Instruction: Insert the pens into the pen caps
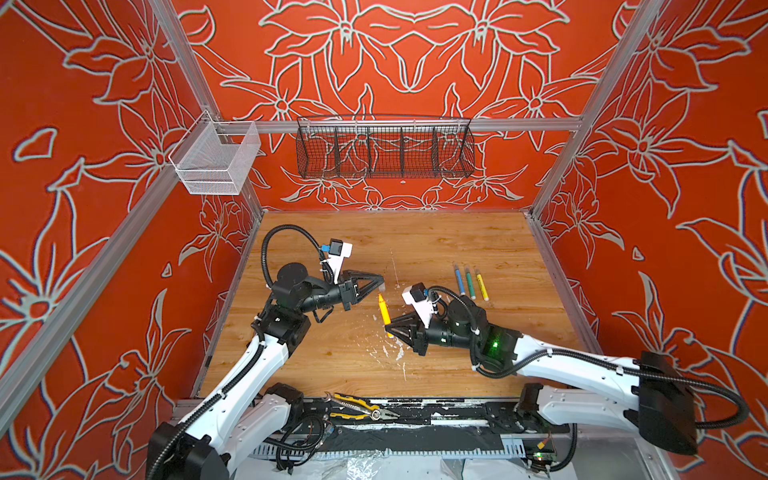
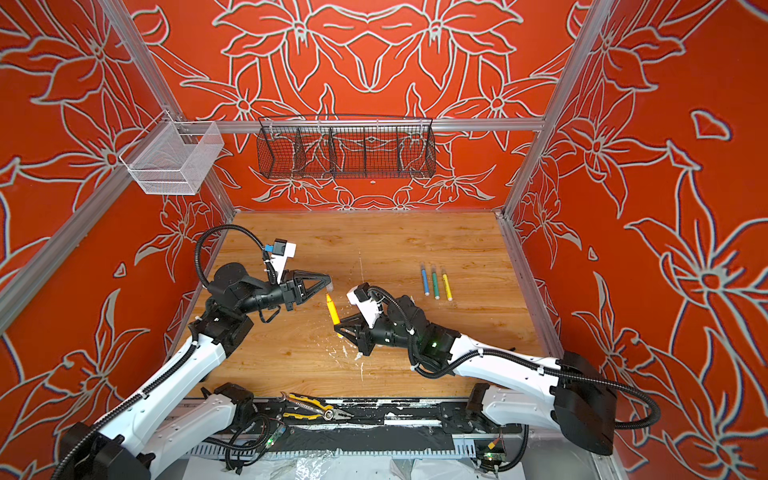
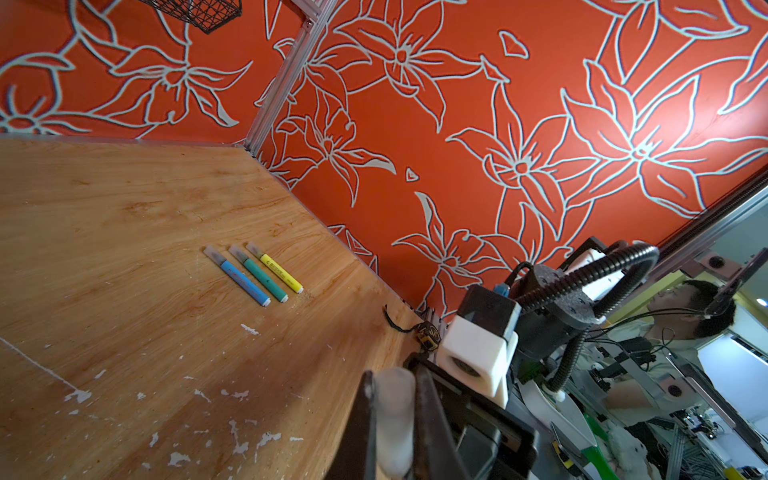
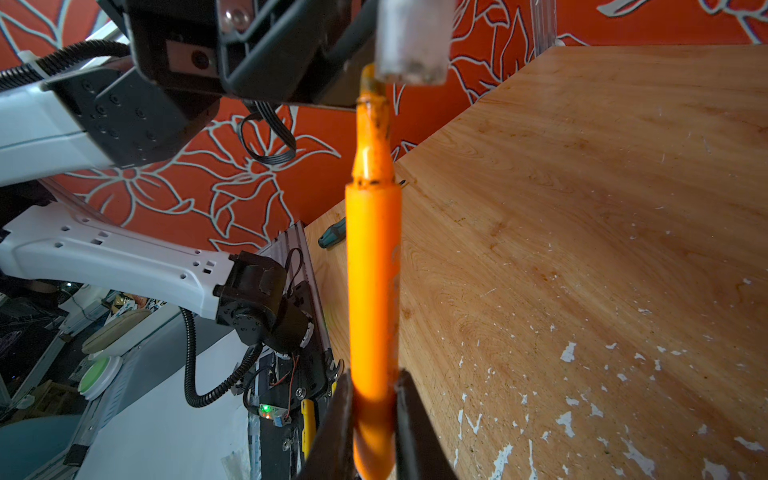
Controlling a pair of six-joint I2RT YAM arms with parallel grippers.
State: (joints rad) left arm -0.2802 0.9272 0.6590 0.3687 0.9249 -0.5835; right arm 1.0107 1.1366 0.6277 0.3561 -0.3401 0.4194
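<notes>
My left gripper point(image 1: 380, 284) is shut on a clear pen cap point(image 3: 392, 419), held above the middle of the table. My right gripper point(image 1: 390, 328) is shut on the lower barrel of the orange pen point(image 4: 374, 270), which points up at the cap point(image 4: 411, 41). In the right wrist view the pen's tip sits at the edge of the cap's mouth, just beside the rim and not inside. In both top views the orange pen point(image 2: 332, 309) spans the gap between the grippers. Blue point(image 1: 459, 279), green point(image 1: 469, 283) and yellow point(image 1: 481, 284) pens lie side by side at right, each with a translucent cap on.
Yellow-and-black pliers point(image 1: 357, 409) lie on the front rail. A dark green screwdriver handle point(image 4: 332, 235) rests at the table's left edge. White flecks point(image 1: 390, 349) dot the wood near the front. A black wire basket point(image 1: 384, 149) and a white mesh basket point(image 1: 216, 162) hang above.
</notes>
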